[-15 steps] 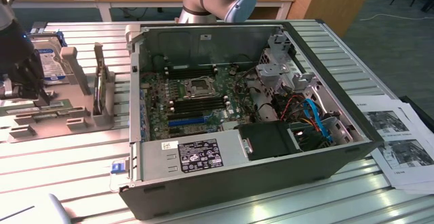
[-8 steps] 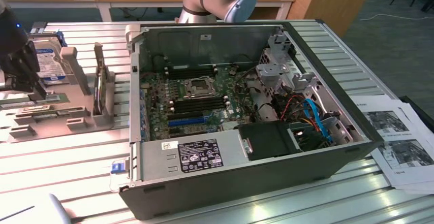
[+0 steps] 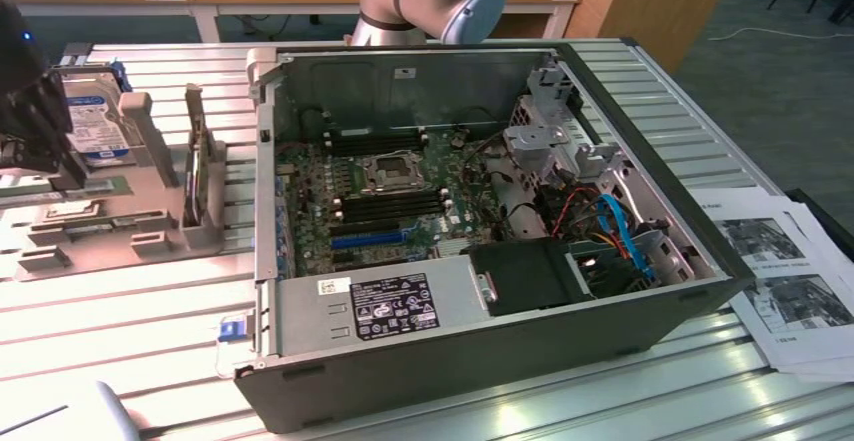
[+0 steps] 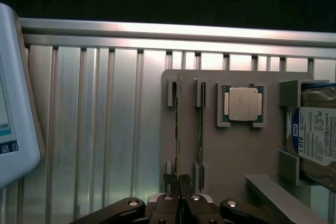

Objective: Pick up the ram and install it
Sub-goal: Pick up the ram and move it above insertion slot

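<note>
At the exterior view's left, the arm's dark head hangs low over a grey holder (image 3: 147, 236) that sits on the slatted metal counter (image 3: 134, 306). A hard drive (image 3: 96, 121) is propped in the holder just beside the head.

The wrist view gives the close look. The fingers (image 4: 170, 183) are pinched almost together on the near end of the ram (image 4: 178, 124), which is held on edge above its slot in the holder. A second stick (image 4: 201, 129) stands in the neighbouring slot just beside it, and a processor chip (image 4: 243, 103) lies in a pocket past that. I'd say the picking-up step is in hand: the grip looks made, and the ram is already out of the holder.

In the middle of the exterior view lies the open computer case (image 3: 400, 381). Its motherboard (image 3: 447, 216) faces up, with long dark memory slots (image 3: 390, 204) next to the processor socket. Printed sheets (image 3: 787, 281) lie at the exterior view's right.

To my eye the next move calls for a straight lift higher before the carry to the case, so the thin board neither twists in the grip nor knocks its neighbour. It would also need enough height to clear the case wall.
</note>
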Robot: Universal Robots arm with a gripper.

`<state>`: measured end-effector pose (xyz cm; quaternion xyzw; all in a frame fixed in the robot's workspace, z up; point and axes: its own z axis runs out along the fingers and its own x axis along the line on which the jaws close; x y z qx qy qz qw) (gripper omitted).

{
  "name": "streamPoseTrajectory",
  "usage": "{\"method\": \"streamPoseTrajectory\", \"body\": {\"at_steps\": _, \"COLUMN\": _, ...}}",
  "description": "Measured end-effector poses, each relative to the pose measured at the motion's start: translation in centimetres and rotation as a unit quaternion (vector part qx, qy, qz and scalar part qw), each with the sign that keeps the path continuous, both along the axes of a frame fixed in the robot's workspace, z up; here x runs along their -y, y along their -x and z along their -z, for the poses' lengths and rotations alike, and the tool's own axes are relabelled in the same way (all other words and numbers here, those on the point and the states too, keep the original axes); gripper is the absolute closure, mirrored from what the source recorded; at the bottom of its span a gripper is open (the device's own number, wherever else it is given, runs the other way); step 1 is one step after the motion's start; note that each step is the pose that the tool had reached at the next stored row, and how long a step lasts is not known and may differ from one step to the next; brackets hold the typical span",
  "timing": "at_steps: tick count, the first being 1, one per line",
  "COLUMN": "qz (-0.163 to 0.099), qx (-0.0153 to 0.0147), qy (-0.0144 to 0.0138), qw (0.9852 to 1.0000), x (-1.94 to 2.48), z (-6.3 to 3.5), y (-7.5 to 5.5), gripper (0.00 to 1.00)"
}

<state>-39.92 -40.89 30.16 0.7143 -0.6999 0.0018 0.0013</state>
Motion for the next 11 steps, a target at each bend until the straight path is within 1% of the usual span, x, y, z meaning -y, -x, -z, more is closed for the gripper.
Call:
{"method": "streamPoseTrajectory", "body": {"at_steps": 3, "qz": 0.0, "qx": -0.0001, "qy": 0.0, "qw": 1.0, "x": 0.0, "z": -0.32, "y": 0.0, "gripper": 0.89}}
{"method": "streamPoseTrajectory", "body": {"at_steps": 7, "qz": 0.0, "qx": -0.0001, "qy": 0.0, "qw": 1.0, "x": 0.0, "z": -1.15, "y": 0.0, "gripper": 0.89}}
{"method": "streamPoseTrajectory", "body": {"at_steps": 11, "qz": 0.0, "qx": -0.0001, "qy": 0.0001, "qw": 1.0, "x": 0.0, "z": -1.72, "y": 0.0, "gripper": 0.89}}
